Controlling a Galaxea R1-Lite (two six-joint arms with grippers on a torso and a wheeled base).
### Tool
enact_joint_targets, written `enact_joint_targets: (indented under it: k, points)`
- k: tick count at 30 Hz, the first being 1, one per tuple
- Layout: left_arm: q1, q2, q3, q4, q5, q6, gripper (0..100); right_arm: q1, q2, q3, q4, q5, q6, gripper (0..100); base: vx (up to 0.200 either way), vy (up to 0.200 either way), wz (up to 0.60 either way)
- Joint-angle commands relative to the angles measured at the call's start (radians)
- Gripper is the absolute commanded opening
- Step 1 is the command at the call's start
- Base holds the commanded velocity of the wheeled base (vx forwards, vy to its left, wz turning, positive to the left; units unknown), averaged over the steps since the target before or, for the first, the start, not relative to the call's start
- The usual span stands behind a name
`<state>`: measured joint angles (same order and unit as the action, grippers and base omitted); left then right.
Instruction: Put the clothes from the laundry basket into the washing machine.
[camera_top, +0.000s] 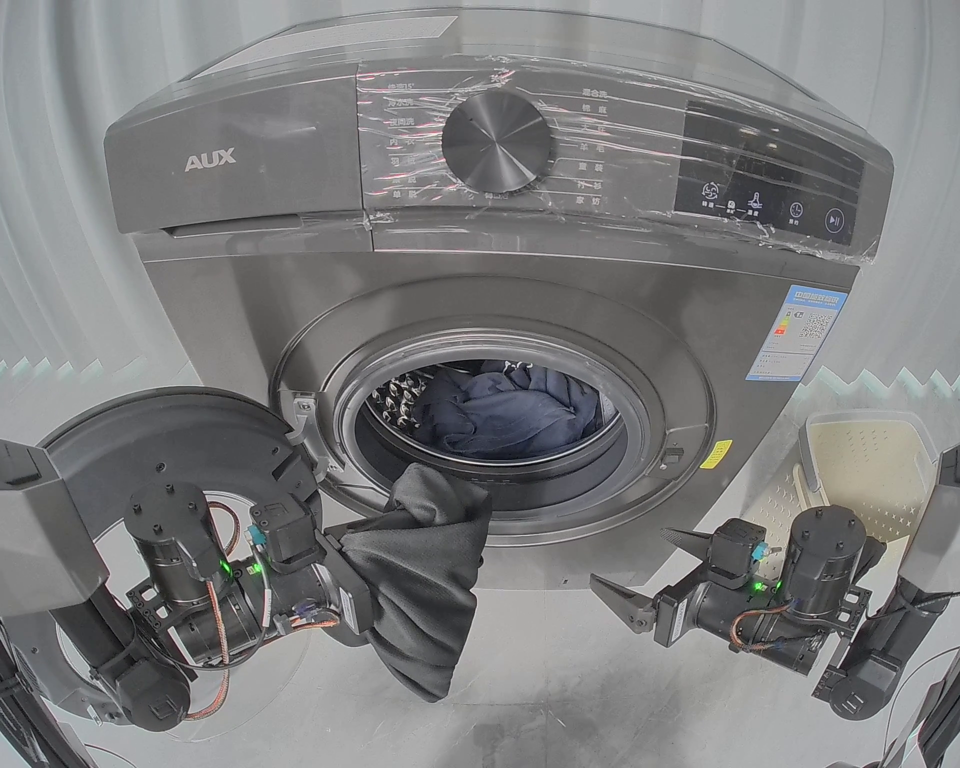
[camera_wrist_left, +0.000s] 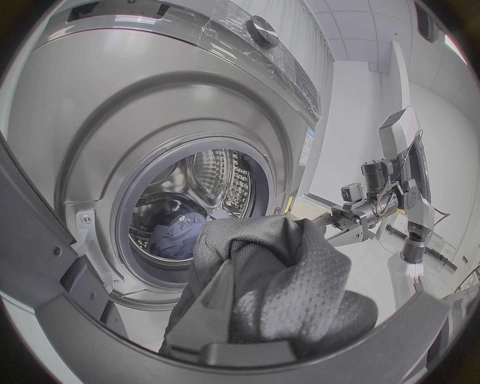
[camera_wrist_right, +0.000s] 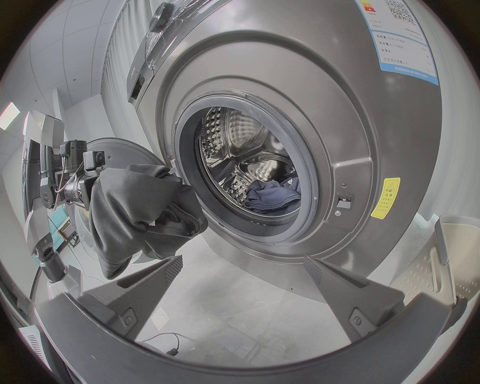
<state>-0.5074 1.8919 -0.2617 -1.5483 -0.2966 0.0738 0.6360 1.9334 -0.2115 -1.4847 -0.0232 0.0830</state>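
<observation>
The grey washing machine (camera_top: 480, 300) stands with its round door (camera_top: 150, 430) swung open to the left. Dark blue clothes (camera_top: 505, 405) lie inside the drum (camera_wrist_right: 240, 150). My left gripper (camera_top: 352, 582) is shut on a dark grey garment (camera_top: 425, 570), which hangs just below and in front of the lower left rim of the opening. In the left wrist view the garment (camera_wrist_left: 285, 280) drapes over one finger (camera_wrist_left: 212, 305). My right gripper (camera_top: 635, 560) is open and holds nothing, low in front of the machine's right side; its fingertips (camera_wrist_right: 172, 262) are spread wide.
A cream laundry basket (camera_top: 875, 470) sits on the floor to the right of the machine, beside my right arm. The open door stands close behind my left arm. Bare grey floor (camera_top: 560, 680) lies between the two grippers.
</observation>
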Motion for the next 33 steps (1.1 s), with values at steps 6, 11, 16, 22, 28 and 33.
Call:
enact_joint_targets:
  k: [6,11,16,22,28,33]
  points:
    - [0.004,0.013,-0.001,-0.001,0.001,-0.002,0,0.001,0.002,0.000,0.000,0.000,0.000,100,0.000,0.000,0.00]
    - [0.004,0.010,-0.005,-0.001,0.001,0.000,0,0.005,0.004,0.000,0.000,0.000,0.001,100,0.000,0.000,0.00]
    - [0.004,0.013,-0.005,-0.001,0.001,-0.002,0,0.005,0.004,0.000,0.000,0.000,0.001,100,0.000,0.000,0.00]
    - [-0.002,0.015,0.001,-0.001,0.001,-0.002,0,0.005,0.004,0.000,0.000,0.000,0.001,100,0.000,0.000,0.00]
    - [-0.005,0.010,0.002,-0.001,-0.001,-0.002,0,0.007,0.002,-0.002,-0.002,0.000,0.001,100,0.133,0.000,0.00]
    - [-0.011,0.015,0.001,-0.001,-0.001,0.000,0,0.016,0.002,0.000,-0.002,0.000,0.001,100,0.080,0.000,0.00]
